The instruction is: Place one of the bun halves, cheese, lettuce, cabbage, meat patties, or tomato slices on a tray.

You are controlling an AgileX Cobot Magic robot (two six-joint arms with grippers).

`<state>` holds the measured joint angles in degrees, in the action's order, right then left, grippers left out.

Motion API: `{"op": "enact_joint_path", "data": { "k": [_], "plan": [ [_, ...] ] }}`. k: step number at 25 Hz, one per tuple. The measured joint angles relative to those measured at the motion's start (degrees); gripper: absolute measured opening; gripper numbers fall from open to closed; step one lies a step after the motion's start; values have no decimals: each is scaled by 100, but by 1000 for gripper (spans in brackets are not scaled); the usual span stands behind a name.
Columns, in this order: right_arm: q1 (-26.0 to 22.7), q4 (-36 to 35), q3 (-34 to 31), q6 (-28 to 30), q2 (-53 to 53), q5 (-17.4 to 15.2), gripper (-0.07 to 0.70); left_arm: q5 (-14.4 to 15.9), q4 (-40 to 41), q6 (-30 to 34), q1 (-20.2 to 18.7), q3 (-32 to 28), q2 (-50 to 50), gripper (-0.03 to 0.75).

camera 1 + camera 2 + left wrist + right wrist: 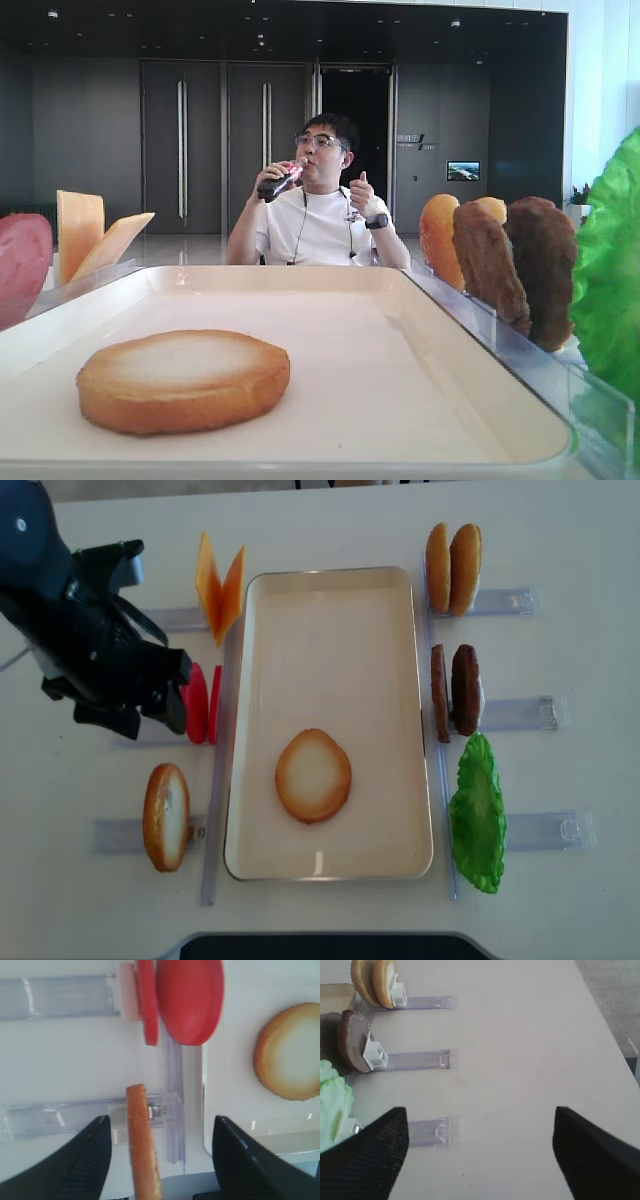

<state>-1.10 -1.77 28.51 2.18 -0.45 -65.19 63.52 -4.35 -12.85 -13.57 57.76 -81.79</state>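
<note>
bun half (pixel 313 775), a thick round bread disc with a golden-brown rim and pale toasted face, lies flat inside the large cream-white rectangular tray (pixel 330 590), toward its near end, so one piece looks already placed. left of the tray, the black left gripper (pixel 157 1152) hangs above the clear plastic holders with its jaws spread wide and nothing between them; in the left wrist view an upright golden-brown bun slice (pixel 142 1145) stands edge-on just below the gap, and the smooth round pinkish-red tomato slices (pixel 187 1000) stand beside the tray's left rim. by my reading, the step in hand is drawing the left gripper away after placing the bun half. the next move calls for carrying the open jaws further left, away from the tray. right of the tray, the right gripper (pixel 480 1155) is also wide and empty, near the ruffled bright green lettuce leaf (pixel 332 1097).
</note>
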Motion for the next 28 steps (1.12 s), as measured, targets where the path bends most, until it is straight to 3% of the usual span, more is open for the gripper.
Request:
{"op": "enact_joint_path", "data": {
  "k": [5, 14, 19, 28],
  "plan": [
    [0, 0, 0, 0, 0, 0, 589, 309, 159, 244, 749, 0, 0, 484],
    [0, 0, 0, 0, 0, 0, 589, 365, 199, 920, 1760, 0, 136, 484],
    [0, 0, 0, 0, 0, 0, 589, 492, 276, 1285, 1939, 0, 257, 484],
    [0, 0, 0, 0, 0, 0, 589, 576, 364, 1349, 1939, 0, 842, 484]
  ]
}}
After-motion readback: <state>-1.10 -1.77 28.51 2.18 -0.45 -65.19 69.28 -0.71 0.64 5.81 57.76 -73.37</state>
